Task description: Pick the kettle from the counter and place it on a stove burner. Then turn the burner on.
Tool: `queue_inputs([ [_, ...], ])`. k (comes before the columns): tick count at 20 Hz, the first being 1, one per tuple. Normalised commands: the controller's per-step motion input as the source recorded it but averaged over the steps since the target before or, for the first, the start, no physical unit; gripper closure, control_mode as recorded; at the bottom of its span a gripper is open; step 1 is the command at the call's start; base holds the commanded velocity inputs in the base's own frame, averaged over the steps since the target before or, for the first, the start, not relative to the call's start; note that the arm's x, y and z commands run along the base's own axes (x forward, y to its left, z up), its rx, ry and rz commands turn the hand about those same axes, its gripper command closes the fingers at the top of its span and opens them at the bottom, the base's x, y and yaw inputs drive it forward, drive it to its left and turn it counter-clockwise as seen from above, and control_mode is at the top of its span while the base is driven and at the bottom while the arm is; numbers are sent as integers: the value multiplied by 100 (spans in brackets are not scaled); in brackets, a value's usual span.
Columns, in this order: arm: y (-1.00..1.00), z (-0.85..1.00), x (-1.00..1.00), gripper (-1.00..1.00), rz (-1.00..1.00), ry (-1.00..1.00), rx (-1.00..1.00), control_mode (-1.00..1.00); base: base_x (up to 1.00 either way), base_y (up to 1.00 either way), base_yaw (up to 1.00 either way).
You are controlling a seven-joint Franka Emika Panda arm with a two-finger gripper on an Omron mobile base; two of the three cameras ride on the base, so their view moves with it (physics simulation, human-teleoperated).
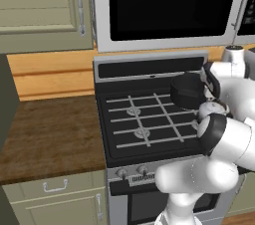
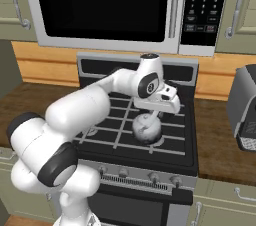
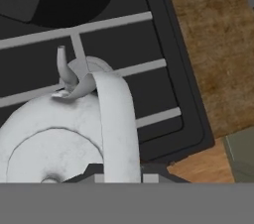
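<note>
The end effector (image 2: pixel 150 116) pinches the thin arched handle of the small round whitish-grey mottled kettle (image 2: pixel 146 128), above the black cooktop's pale grey grate bars (image 2: pixel 120 135).

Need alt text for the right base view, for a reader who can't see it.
The white arm's gripper is shut on the handle of the small mottled kettle, which sits at the front right stove burner on the black cooktop. A microwave hangs above, and a coffee machine stands on the counter to the right.

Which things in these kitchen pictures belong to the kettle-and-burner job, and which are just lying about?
Job:
- small round whitish-grey mottled kettle
- black cooktop with pale grey grate bars
- stove knobs
- dark brown wood-grain counter
- gripper, shut on the kettle's handle

Lying about:
- wide black pot
- microwave
- grey coffee machine
</note>
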Motion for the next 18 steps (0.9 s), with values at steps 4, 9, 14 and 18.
queue_inputs([
  [4,5,-55,1,100,-2,0,0,-100,0,0,0],
  [9,8,-17,6,100,-3,-3,-1,-100,0,0,0],
  [14,0,1,24,100,-5,0,0,-100,0,0,0],
  [18,0,0,36,100,-6,0,0,-100,0,0,0],
])
